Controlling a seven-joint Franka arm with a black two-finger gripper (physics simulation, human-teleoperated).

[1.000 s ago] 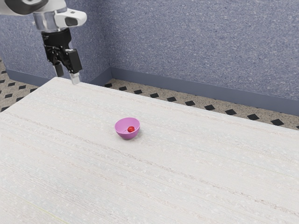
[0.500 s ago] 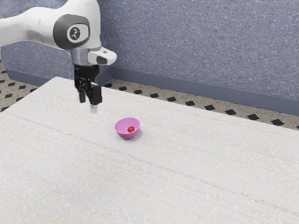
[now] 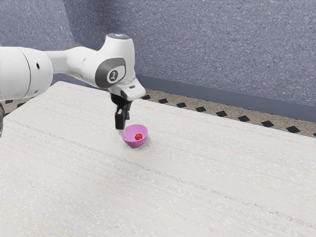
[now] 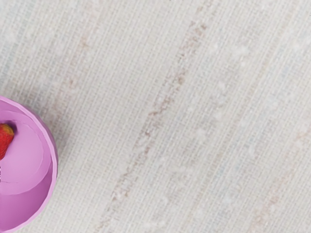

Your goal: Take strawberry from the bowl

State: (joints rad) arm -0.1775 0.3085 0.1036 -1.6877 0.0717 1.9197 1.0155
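Speckled blue-grey wall (image 3: 207, 44) rises behind our workspace, meeting a plain blue-grey baseboard (image 3: 217, 95) above a stone-coloured floor (image 3: 165, 94) set with dark diamonds. Before it lies our pale table (image 3: 197, 168), its top streaked with faint brownish lines. On it stands a pink bowl (image 3: 133, 143), upright, and inside rests the strawberry (image 3: 138, 137), red and low in the hollow, below the rim. Our white arm (image 3: 74, 61) reaches in from the exterior view's left, bent down at the wrist, with the black gripper (image 3: 124, 126) pointing at the tabletop. We have its fingers standing apart with nothing between them, one nearer the exterior camera and partly covering the other. They hang close to the bowl, by its rim on the exterior view's left; whether the nearer tip touches that rim, we cannot tell. From the wrist view we look down on part of the bowl, its inner wall smooth and shaded, where the strawberry shows a yellowish-green end and lies on the bottom.
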